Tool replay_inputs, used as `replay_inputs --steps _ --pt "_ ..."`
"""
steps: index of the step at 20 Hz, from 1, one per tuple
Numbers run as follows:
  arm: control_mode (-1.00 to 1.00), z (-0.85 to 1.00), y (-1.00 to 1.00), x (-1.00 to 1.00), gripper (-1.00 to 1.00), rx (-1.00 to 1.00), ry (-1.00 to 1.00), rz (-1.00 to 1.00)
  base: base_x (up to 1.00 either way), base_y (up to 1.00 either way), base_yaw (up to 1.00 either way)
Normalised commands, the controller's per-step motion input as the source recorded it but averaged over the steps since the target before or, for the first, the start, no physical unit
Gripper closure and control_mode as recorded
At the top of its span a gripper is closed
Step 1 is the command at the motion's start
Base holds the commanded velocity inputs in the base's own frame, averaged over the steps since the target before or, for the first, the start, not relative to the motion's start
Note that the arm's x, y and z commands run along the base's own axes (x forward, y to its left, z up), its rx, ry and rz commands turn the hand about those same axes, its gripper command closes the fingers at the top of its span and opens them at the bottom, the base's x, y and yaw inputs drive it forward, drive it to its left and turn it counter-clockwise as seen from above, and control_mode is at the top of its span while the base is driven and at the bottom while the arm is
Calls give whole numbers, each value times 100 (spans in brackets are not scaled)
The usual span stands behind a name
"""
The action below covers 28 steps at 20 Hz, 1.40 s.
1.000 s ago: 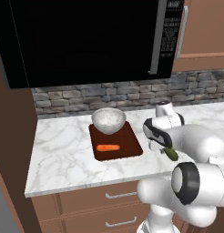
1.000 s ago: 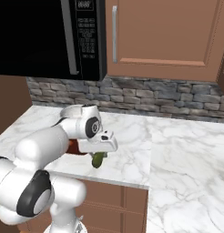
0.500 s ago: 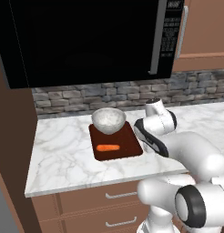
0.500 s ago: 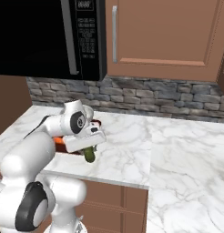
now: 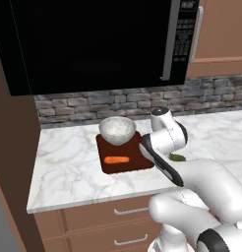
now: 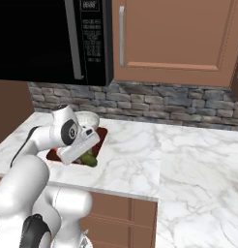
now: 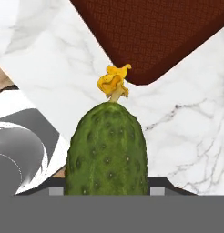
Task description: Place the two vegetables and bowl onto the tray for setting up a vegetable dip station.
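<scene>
From the left base view I see a white marble desk (image 5: 69, 167) backed by a grey stone wall strip (image 5: 83, 106), with a black microwave (image 5: 93, 44) hung above it and wood drawers below. The dark reddish tray (image 5: 142, 160) lies on the desk near the wall; the speckled bowl (image 5: 117, 130) sits on its far end and the carrot (image 5: 116, 159) lies across its middle. My own arm crosses in front of the tray's right edge and blocks it. Just past the arm, a sliver of the green cucumber (image 5: 177, 157) peeks out, right of the tray.

From the right base view the same desk runs on to the right under brown wall cabinets (image 6: 174, 38). The arm covers most of the tray (image 6: 101, 133) here, and a good part of the bowl (image 6: 89, 118) shows behind it. The cucumber (image 6: 88, 159) hangs under the hand (image 6: 84, 154), at the tray's near right corner; the carrot is hidden from this side.

In the hand view the cucumber (image 7: 107, 150) stands big between my fingers, its yellow withered flower pointing away. The hand is partway closed and has hold of it. Beyond it I see bare marble, then a rounded corner of the tray (image 7: 155, 36); the cucumber is not yet over the tray.
</scene>
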Motion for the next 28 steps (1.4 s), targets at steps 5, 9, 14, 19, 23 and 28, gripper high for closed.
replay_inputs --steps 5,9,14,19,23,28 --pt "-100 8 30 7 100 6 0 36 0 0 0" --pt "-100 5 30 6 100 11 0 27 0 0 0" --pt "-100 0 24 25 100 11 3 12 0 0 0" --pt "-100 -1 30 18 100 8 0 8 0 0 0" --pt "-100 0 23 21 100 3 0 7 0 0 0" --pt "-100 -8 17 20 100 0 4 1 0 0 0"
